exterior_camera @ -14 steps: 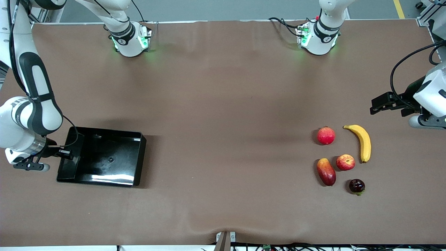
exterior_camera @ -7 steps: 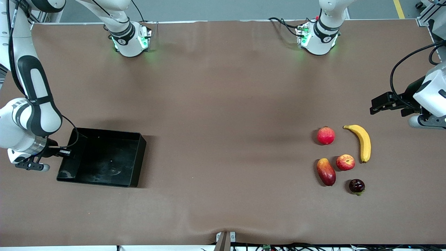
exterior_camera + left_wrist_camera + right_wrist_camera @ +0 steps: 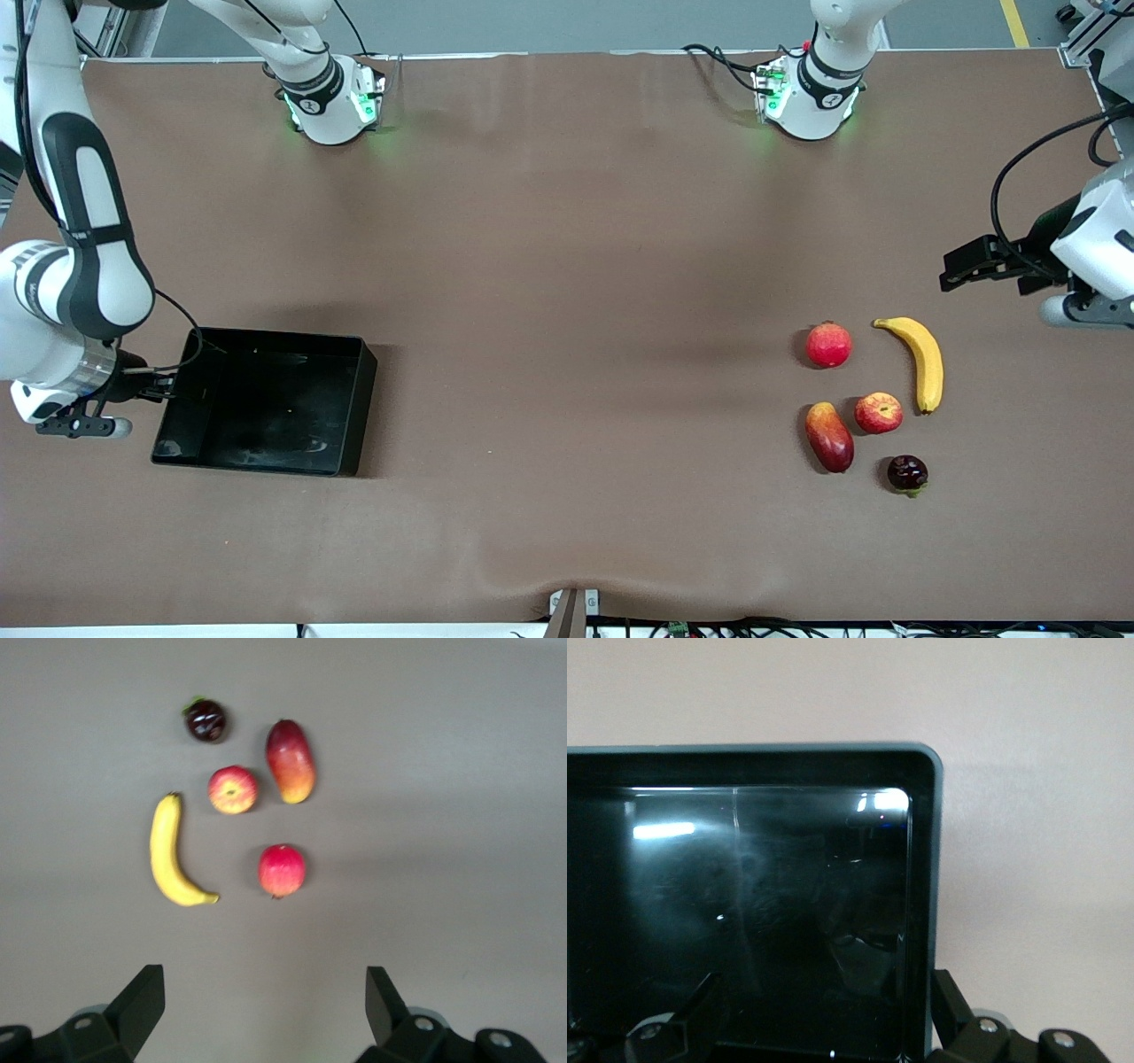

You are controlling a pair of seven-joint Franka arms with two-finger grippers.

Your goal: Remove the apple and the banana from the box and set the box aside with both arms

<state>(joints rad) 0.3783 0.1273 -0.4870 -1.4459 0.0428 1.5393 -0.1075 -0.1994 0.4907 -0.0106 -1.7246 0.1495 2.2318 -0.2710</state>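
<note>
The black box sits on the table at the right arm's end. My right gripper is open at the box's end wall. In the right wrist view one fingertip shows against the box's inside and the other beside the outside of a wall. The yellow banana and the small red-and-yellow apple lie at the left arm's end. My left gripper is open and empty in the air near the banana's stem end. Its wrist view shows the banana and the apple.
A plain red round fruit, an oblong mango and a dark round fruit lie close around the apple. Both arm bases stand along the table's edge farthest from the front camera.
The box has shifted slightly toward the table's middle and its bright glare has gone. My right arm moved a little with it. My left arm has not moved.
</note>
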